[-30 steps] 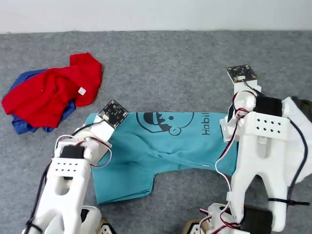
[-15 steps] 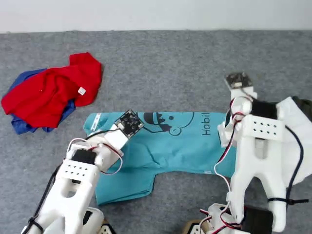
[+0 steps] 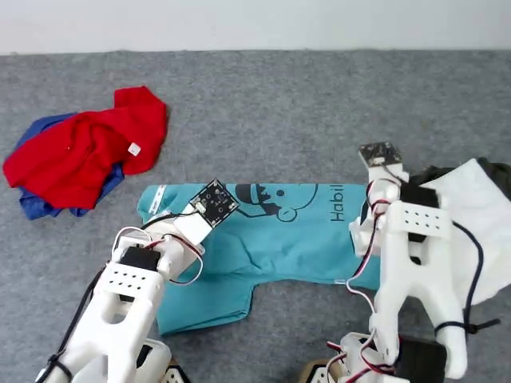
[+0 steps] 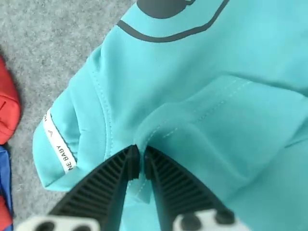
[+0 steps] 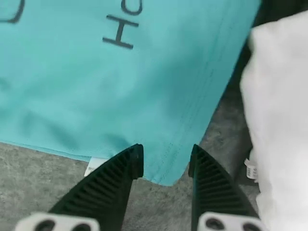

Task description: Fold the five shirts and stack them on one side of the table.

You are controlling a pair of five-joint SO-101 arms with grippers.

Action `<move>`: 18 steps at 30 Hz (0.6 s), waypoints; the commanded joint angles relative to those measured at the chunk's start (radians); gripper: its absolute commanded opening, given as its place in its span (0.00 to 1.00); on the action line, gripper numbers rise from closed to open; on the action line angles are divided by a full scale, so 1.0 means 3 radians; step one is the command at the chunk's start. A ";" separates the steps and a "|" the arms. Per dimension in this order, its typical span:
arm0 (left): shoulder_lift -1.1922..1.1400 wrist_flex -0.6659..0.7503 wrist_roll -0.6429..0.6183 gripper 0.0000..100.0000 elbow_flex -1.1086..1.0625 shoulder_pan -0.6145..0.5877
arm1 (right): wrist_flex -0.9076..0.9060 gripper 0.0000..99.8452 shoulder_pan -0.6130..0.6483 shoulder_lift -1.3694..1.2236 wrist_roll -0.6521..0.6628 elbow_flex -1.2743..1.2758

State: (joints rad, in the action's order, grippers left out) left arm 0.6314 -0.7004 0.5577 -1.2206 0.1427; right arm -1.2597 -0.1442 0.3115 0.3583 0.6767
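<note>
The teal shirt (image 3: pixel 279 231) lies spread across the middle of the grey bench (image 3: pixel 263 104), print up. The left gripper (image 4: pixel 138 155) is closed on a raised fold of it, near the end that carries a white label (image 4: pixel 58 149). The right gripper (image 5: pixel 163 159) stands open, its jaws astride the shirt's opposite corner, just beside a white shirt (image 5: pixel 284 96). A crumpled red shirt (image 3: pixel 88 148) lies on a blue shirt (image 3: pixel 36 203) at the far left
</note>
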 commanded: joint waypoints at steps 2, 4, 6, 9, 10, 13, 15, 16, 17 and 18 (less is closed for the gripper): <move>0.0010 0.0056 -0.0015 0.02 0.0038 -0.0066 | 0.0258 0.17 -0.0043 0.0008 0.0113 0.0199; 0.0010 0.0056 -0.0015 0.02 0.0043 -0.0184 | 0.0366 0.17 -0.0043 0.0008 0.0118 0.0276; 0.0010 0.0051 -0.0020 0.02 0.0043 -0.0276 | 0.0401 0.17 -0.0038 0.0008 0.0123 0.0327; 0.0010 0.0041 -0.0036 0.02 0.0043 -0.0343 | 0.0407 0.17 -0.0038 0.0008 0.0123 0.0343; 0.0010 0.0041 -0.0107 0.02 0.0049 -0.0348 | 0.0407 0.17 -0.0038 0.0008 0.0123 0.0343; 0.0010 -0.0031 -0.0435 0.08 0.0130 -0.0348 | 0.0396 0.17 -0.0038 0.0008 0.0123 0.0348; 0.0010 -0.0153 -0.0629 0.16 0.0258 -0.0348 | 0.0386 0.17 -0.0038 0.0008 0.0123 0.0348; 0.0010 -0.0210 -0.0726 0.18 0.0330 -0.0348 | 0.0386 0.17 -0.0033 0.0008 0.0123 0.0353; 0.0010 -0.0245 -0.0829 0.20 0.0386 -0.0348 | 0.0381 0.17 -0.0028 0.0008 0.0123 0.0353; 0.0010 -0.0261 -0.0910 0.20 0.0437 -0.0343 | 0.0381 0.17 -0.0018 0.0013 0.0123 0.0353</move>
State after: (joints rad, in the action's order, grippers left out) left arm 0.6314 -0.7557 0.3629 -1.1592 0.0430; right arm -1.1477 -0.1488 0.3115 0.3844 0.7856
